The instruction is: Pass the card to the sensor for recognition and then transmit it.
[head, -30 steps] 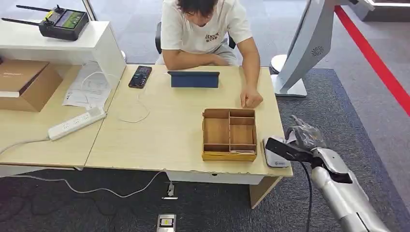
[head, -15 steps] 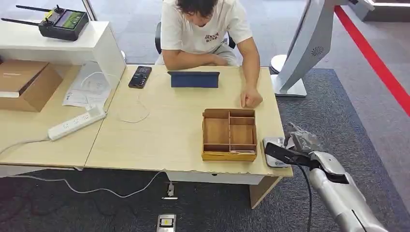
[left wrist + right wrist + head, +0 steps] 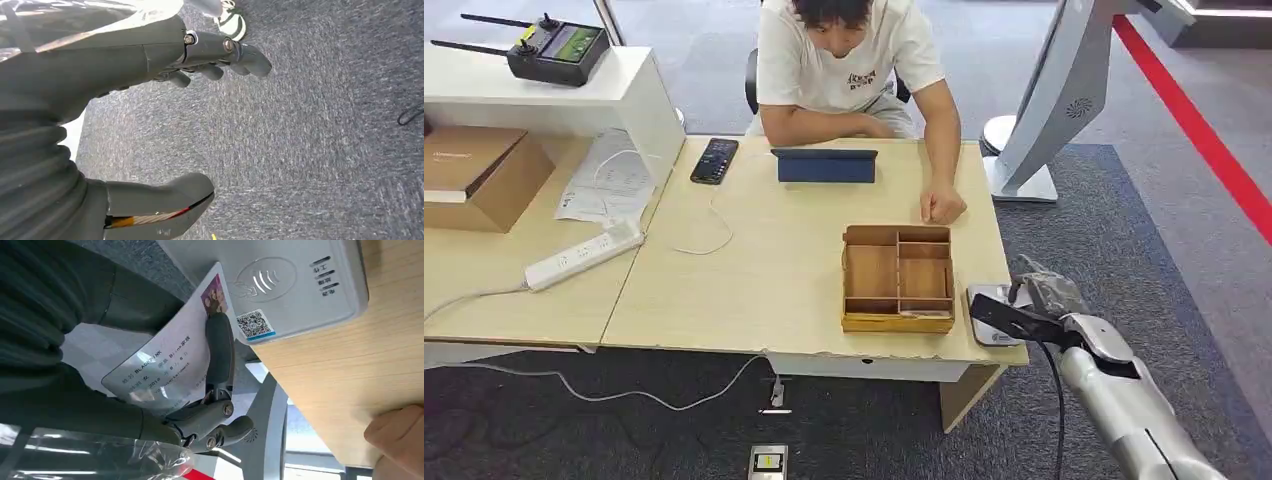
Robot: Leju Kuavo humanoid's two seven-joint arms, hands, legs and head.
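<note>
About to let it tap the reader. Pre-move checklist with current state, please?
1. Card held: ok. The right hand pinches the card, a finger across its printed face.
2. Card at the card reader: not ok yet. In the right wrist view only one corner of the card reaches the edge of the reader, short of the wave symbol.
3. Card flat on the reader: not ok yet.
4. Reader top free: ok, nothing lies on it.
5. Person's hand out of the way: ok, it rests on the desk beyond the wooden tray.
6. Left hand idle: ok, open over carpet.
</note>
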